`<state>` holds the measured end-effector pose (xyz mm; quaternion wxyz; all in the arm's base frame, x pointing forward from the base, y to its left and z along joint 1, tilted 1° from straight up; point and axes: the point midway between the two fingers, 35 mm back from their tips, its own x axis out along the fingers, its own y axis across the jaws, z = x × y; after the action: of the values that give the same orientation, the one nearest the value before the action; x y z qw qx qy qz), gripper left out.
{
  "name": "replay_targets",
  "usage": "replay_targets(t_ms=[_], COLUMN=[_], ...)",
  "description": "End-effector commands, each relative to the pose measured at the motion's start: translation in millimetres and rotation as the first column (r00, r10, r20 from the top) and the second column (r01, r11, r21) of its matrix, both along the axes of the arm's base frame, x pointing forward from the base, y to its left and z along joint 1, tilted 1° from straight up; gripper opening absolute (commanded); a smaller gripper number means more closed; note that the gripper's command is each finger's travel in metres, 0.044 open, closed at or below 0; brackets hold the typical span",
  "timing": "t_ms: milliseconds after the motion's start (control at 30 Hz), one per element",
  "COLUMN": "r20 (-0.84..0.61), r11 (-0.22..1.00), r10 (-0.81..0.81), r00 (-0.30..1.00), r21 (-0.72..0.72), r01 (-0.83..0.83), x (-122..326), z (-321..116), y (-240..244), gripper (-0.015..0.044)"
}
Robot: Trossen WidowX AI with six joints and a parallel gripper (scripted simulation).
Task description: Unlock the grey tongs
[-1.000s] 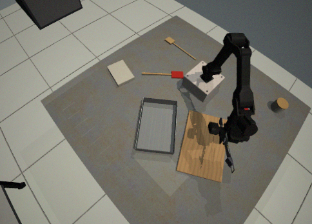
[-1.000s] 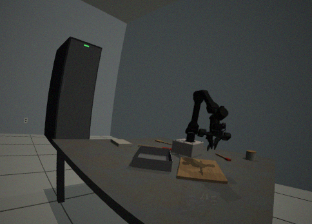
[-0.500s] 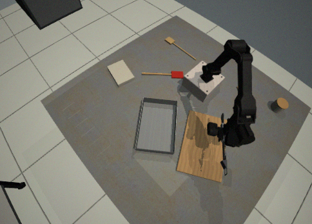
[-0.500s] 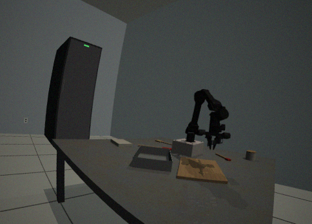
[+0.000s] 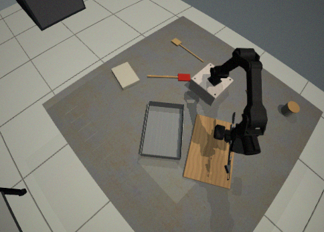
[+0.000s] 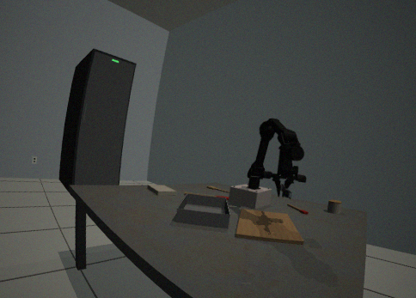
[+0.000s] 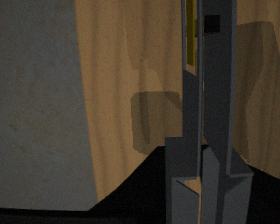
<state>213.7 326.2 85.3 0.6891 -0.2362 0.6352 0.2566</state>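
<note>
The grey tongs (image 5: 227, 169) (image 7: 218, 100) are off the tin, held above the wooden board (image 5: 197, 162) (image 6: 275, 234) (image 7: 106, 100) near its right edge in the top view. My gripper (image 5: 230, 144) (image 7: 205, 162) is shut on them; in the wrist view the two tong arms run upward from between the fingers, close together, with a yellow strip on one. Shadows of arm and tongs fall on the board. The roasting tin (image 5: 144, 132) (image 6: 202, 220) is empty, left of the board. The tongs' lock is not visible, and their exact tilt is hard to tell.
A cream block (image 5: 125, 75) (image 6: 162, 190) lies beyond the tin. A red-headed spatula (image 5: 183, 77) and a wooden one (image 5: 177, 41) lie near the white arm base (image 5: 203, 90) (image 6: 249, 197). A round tub (image 5: 292, 107) (image 6: 333, 207) stands right of the arm.
</note>
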Motion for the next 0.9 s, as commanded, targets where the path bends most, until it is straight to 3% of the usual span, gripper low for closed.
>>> replay_targets(t_ms=[0,867], r20=[-0.024,-0.023], r11=[1.0,1.0], r10=[-0.009,-0.008], r00=[1.0,1.0], r21=[-0.012,-0.012], r01=[0.009,0.008], x=[-1,2], z=[0,-30], y=[0,3], gripper=[-0.015,-0.015])
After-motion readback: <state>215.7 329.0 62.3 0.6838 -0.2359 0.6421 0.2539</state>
